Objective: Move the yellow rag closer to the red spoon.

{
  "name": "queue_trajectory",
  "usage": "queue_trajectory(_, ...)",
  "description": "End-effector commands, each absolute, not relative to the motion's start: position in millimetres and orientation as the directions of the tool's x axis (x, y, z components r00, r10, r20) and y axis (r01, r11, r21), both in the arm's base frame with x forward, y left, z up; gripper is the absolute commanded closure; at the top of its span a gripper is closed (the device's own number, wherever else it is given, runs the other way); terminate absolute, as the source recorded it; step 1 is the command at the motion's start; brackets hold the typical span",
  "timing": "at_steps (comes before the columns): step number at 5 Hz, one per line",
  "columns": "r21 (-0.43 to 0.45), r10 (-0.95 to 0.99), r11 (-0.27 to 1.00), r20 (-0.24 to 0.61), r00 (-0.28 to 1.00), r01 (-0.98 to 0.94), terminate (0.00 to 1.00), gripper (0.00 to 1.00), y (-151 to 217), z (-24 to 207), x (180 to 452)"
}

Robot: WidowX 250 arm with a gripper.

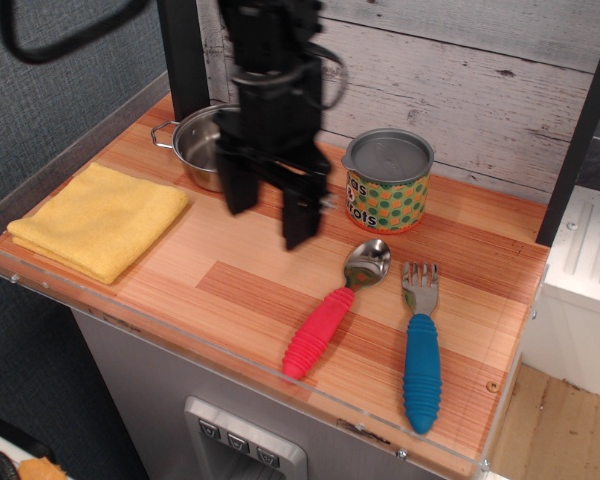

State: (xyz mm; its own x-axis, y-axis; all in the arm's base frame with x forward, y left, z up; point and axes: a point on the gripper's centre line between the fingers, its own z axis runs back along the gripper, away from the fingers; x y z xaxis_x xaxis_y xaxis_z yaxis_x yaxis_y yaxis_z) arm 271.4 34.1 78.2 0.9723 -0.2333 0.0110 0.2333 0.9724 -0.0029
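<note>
While the gripper [267, 212] hangs above the wooden surface [250, 262] with its two fingers spread and nothing between them, the yellow rag [100, 219] lies folded at the left end, its near corner close to the clear front lip. Bare wood separates it from the red spoon [336, 307], which lies beside the blue fork [420, 345]. Behind stand the steel pot [202, 150] and a dotted can [386, 182].

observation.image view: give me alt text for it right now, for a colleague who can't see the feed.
An open black gripper hangs above a wooden table, between a yellow rag at the left edge and a red spoon lying beside a blue fork. A steel pot and a dotted tin stand behind.
</note>
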Motion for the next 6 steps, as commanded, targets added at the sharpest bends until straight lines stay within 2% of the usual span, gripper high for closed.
queue_trajectory(1, 0.030, -0.104, 0.994, 0.050, 0.993, 0.103, 0.00, 0.00, 104.6, 91.6, 260.4)
queue_trajectory(3, 0.051, -0.104, 0.994, 0.043, 0.994, 0.101, 0.00, 0.00, 157.5, 78.3, 255.8)
queue_trajectory(5, 0.101, -0.123, 0.988, 0.062, 0.990, 0.116, 0.00, 0.00, 185.3, 60.2, 264.7)
queue_trajectory(6, 0.122, -0.133, 0.985, 0.080, 0.988, 0.123, 0.00, 1.00, 195.9, 48.3, 266.9)
